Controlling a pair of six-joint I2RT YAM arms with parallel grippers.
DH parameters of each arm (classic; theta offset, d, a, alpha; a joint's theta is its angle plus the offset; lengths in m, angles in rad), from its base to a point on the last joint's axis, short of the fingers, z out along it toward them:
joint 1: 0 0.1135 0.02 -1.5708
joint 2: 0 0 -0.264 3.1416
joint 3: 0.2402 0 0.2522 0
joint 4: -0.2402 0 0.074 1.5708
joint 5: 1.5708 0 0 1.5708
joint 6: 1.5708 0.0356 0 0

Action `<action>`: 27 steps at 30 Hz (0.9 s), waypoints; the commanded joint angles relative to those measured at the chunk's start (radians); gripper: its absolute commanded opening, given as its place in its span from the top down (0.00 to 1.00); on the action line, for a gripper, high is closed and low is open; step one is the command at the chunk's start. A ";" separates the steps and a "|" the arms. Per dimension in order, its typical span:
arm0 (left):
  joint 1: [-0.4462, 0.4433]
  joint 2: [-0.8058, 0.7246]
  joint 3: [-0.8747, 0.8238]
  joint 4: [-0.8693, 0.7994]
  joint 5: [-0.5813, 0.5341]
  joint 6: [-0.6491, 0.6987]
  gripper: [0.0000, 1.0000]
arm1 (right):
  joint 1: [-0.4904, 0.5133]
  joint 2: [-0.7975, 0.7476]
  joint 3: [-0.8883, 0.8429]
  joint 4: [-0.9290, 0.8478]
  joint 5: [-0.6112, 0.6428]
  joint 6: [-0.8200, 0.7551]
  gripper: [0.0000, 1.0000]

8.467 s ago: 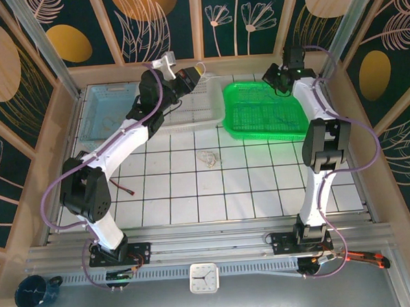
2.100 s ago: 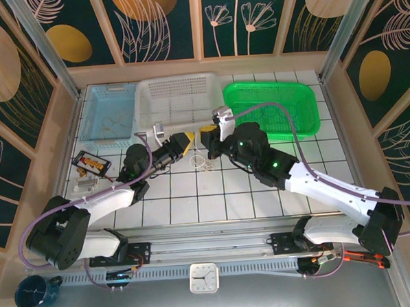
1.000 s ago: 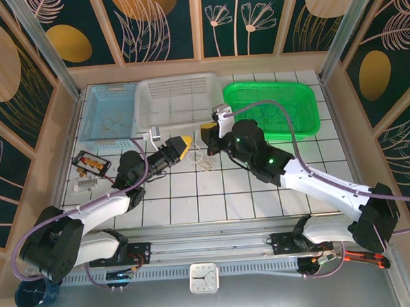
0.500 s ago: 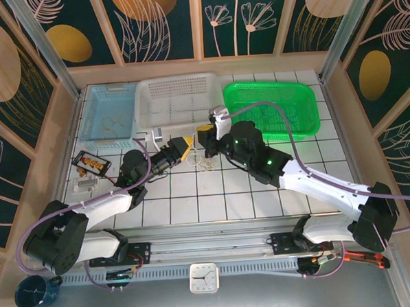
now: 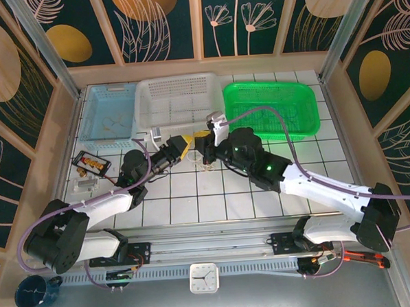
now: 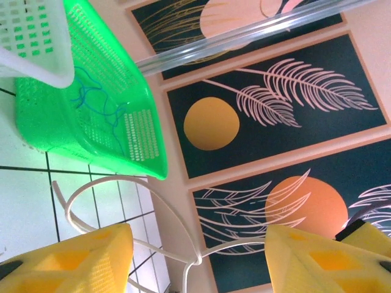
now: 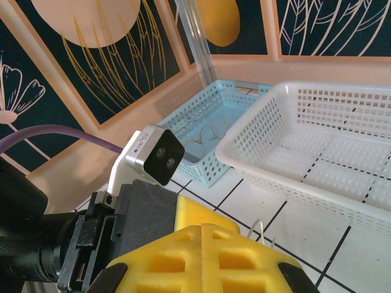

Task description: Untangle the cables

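While the left claw (image 6: 197, 247) gapes wide around the cables (image 6: 193, 264), the right claw (image 5: 201, 141), fingers together, has edged left toward it; whether it holds anything, I cannot tell.

place: robot lab test cell | evidence: gridded tabletop (image 5: 194, 202), aluminium mounting rail (image 5: 210, 248), leaf-print enclosure panels (image 5: 239, 17), white basket (image 5: 177, 80)

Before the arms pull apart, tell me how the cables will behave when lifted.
Probably floppy: the cables lie in thin, loose loops, so they would likely sag and shift when lifted. Likely very light, being such fine wire. The loops cross each other, so they may snag and come up as one clump.
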 commanded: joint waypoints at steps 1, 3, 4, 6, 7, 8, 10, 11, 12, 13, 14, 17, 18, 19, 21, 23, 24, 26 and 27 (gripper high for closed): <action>-0.006 0.005 -0.007 0.089 -0.034 -0.036 0.41 | 0.014 -0.031 -0.017 0.070 0.019 0.018 1.00; -0.006 0.005 -0.012 0.100 -0.040 -0.044 0.41 | 0.017 -0.032 -0.025 0.078 0.022 0.024 1.00; -0.005 0.005 -0.015 0.105 -0.042 -0.046 0.41 | 0.019 -0.033 -0.031 0.085 0.023 0.025 1.00; -0.006 0.005 -0.017 0.108 -0.045 -0.052 0.40 | 0.022 -0.033 -0.038 0.096 0.025 0.029 1.00; -0.006 0.004 -0.021 0.112 -0.050 -0.055 0.40 | 0.025 -0.033 -0.045 0.107 0.025 0.031 1.00; -0.005 0.005 -0.023 0.114 -0.051 -0.057 0.40 | 0.028 -0.033 -0.050 0.114 0.025 0.033 1.00; -0.005 0.009 -0.019 0.122 -0.043 -0.054 0.40 | 0.030 -0.031 -0.055 0.122 0.026 0.035 1.00; -0.005 0.012 -0.019 0.125 -0.040 -0.054 0.41 | 0.029 -0.029 -0.055 0.125 0.025 0.035 1.00; -0.006 0.013 -0.019 0.129 -0.036 -0.055 0.43 | 0.031 -0.028 -0.057 0.125 0.026 0.035 1.00; -0.005 0.015 -0.019 0.133 -0.032 -0.054 0.45 | 0.031 -0.027 -0.056 0.127 0.026 0.036 1.00; -0.005 0.018 -0.019 0.133 -0.030 -0.053 0.47 | 0.031 -0.025 -0.055 0.127 0.028 0.035 1.00; -0.006 0.026 -0.019 0.139 -0.025 -0.048 0.54 | 0.031 -0.025 -0.054 0.128 0.033 0.035 1.00; -0.005 0.030 -0.019 0.140 -0.023 -0.048 0.56 | 0.032 -0.026 -0.053 0.127 0.035 0.032 1.00; -0.005 0.033 -0.019 0.144 -0.022 -0.047 0.59 | 0.031 -0.027 -0.053 0.127 0.038 0.031 1.00; -0.005 0.040 -0.019 0.147 -0.019 -0.047 0.63 | 0.031 -0.029 -0.051 0.126 0.043 0.031 1.00; -0.005 0.044 -0.019 0.150 -0.020 -0.046 0.70 | 0.031 -0.032 -0.049 0.121 0.049 0.027 1.00; -0.005 0.044 -0.019 0.150 -0.020 -0.046 0.72 | 0.032 -0.032 -0.049 0.118 0.053 0.026 1.00; -0.005 0.045 -0.018 0.148 -0.026 -0.046 0.80 | 0.031 -0.039 -0.051 0.109 0.074 0.024 1.00; -0.006 0.043 -0.019 0.147 -0.030 -0.045 0.84 | 0.029 -0.041 -0.055 0.101 0.090 0.024 1.00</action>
